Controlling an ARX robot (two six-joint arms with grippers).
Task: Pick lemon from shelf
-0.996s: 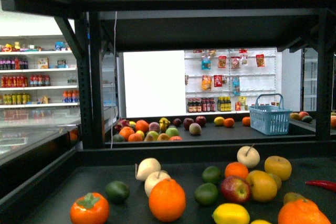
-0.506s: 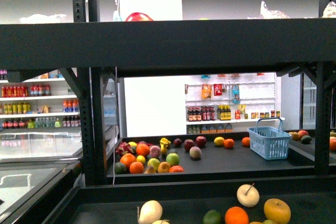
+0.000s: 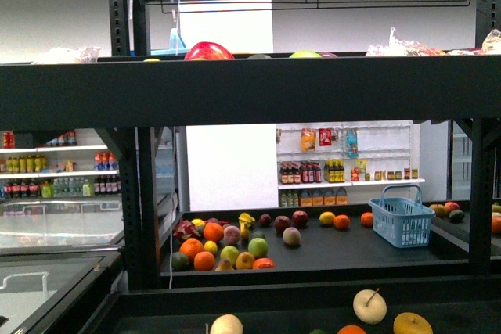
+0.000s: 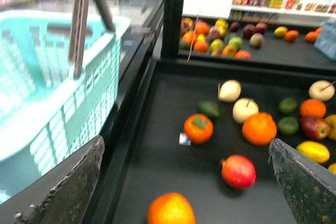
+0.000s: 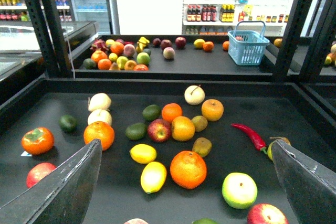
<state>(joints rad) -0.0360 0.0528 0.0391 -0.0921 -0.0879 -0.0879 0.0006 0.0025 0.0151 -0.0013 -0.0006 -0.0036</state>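
Observation:
Two yellow lemons [image 5: 143, 153] [image 5: 153, 176] lie side by side among mixed fruit on a dark tier of the black shelf [image 5: 294, 129]. My right gripper [image 5: 186, 142] hovers open above that tier, the lemons below and between its fingers, nothing held. From the left wrist view one lemon [image 4: 313, 151] shows at the edge, beside a red apple. My left gripper [image 4: 186, 141] is open and empty over the same tier [image 4: 168, 129], above a persimmon [image 4: 198, 128]. In the front view the shelf's front lip [image 3: 297, 84] crosses the frame; no lemon on the near tier and neither gripper shows there.
A teal basket [image 4: 52, 87] sits close beside the left gripper, outside the shelf edge. A large orange [image 5: 188, 169], a green-white apple [image 5: 239, 190] and a red chili [image 5: 251, 135] lie near the lemons. A blue basket [image 3: 401, 220] stands on the far tier. Black posts [image 3: 145, 193] flank the opening.
The front view has risen: the near tier's fruit slid down almost out of frame, and the upper tier with its fruit has come into view.

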